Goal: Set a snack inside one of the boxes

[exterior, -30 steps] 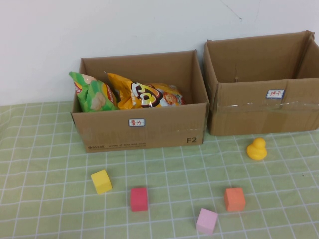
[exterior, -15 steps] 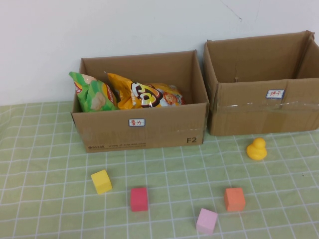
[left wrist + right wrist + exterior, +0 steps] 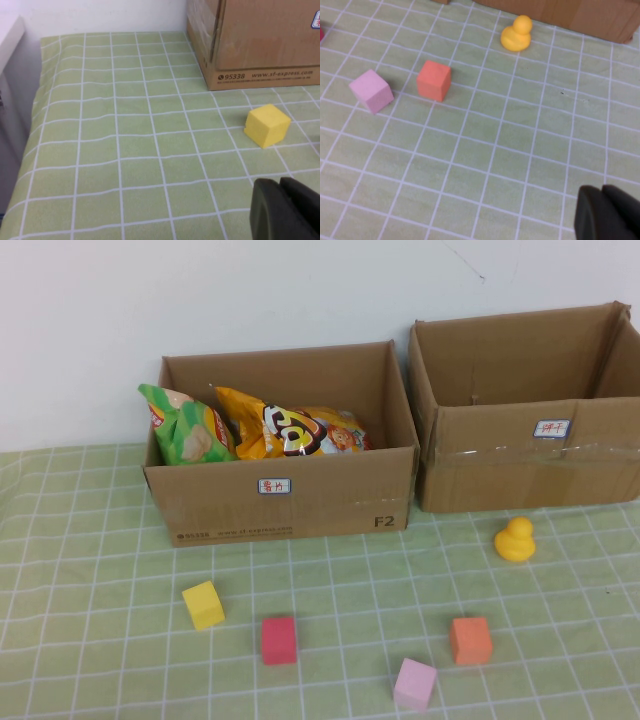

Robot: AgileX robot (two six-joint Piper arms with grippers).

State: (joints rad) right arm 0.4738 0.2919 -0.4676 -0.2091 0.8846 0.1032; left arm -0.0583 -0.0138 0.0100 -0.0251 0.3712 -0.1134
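Observation:
Two brown cardboard boxes stand at the back of the table. The left box (image 3: 330, 505) holds a green snack bag (image 3: 185, 430) and a yellow snack bag (image 3: 290, 430), both leaning inside it. The wider right box (image 3: 500, 475) has clear tape across its front and shows nothing inside. Neither arm shows in the high view. My left gripper (image 3: 280, 182) is shut and holds nothing, high over the cloth near the yellow cube (image 3: 267, 125) and the left box's corner (image 3: 260, 40). My right gripper (image 3: 602, 190) is shut and holds nothing, above the cloth in front of the right box (image 3: 590, 12).
Loose toys lie on the green checked cloth in front of the boxes: a yellow cube (image 3: 203, 604), a red cube (image 3: 279, 640), an orange cube (image 3: 470, 640), a pink cube (image 3: 415, 683) and a yellow duck (image 3: 515, 540). A white wall stands behind the boxes.

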